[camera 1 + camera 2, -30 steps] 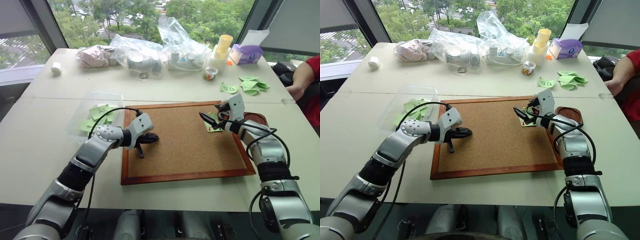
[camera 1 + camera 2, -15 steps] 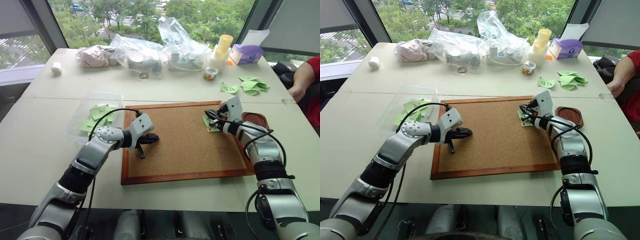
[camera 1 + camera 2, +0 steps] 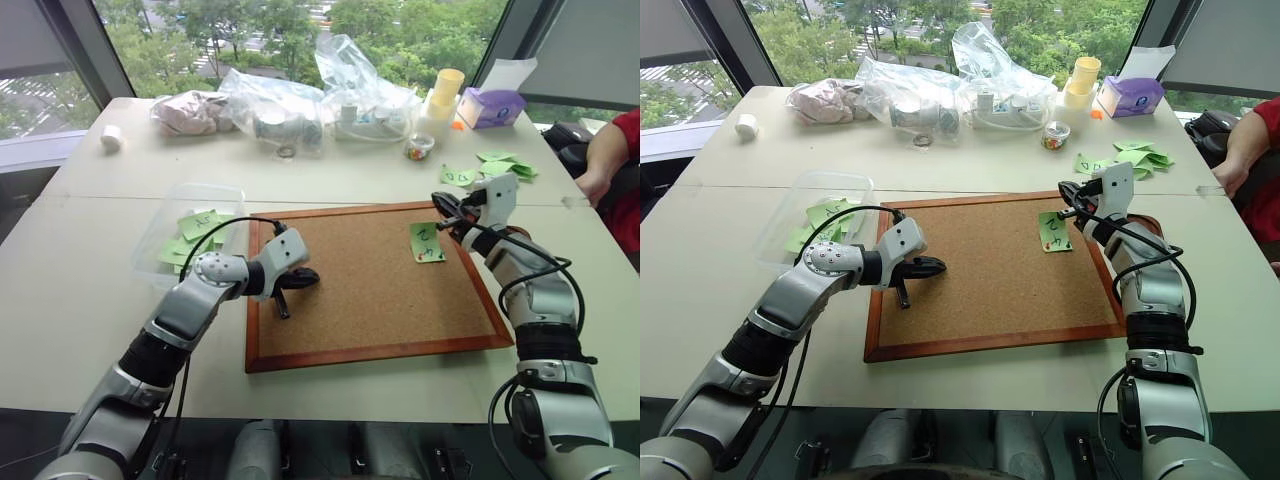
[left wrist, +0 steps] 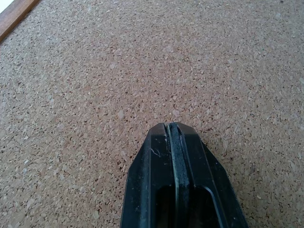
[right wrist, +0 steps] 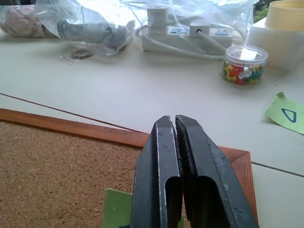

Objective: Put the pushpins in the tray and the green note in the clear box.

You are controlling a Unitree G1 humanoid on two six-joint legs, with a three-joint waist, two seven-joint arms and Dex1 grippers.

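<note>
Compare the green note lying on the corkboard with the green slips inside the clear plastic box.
The light-green paper note with a dark squiggle lies alone and flat on the wood-framed corkboard; the green paper slips lie several together, overlapping, inside the transparent plastic box. The note sits near the board's right edge, close below the shut right pincer; the slips are off the board, to its left. Both are the same light green with dark marks.
</note>
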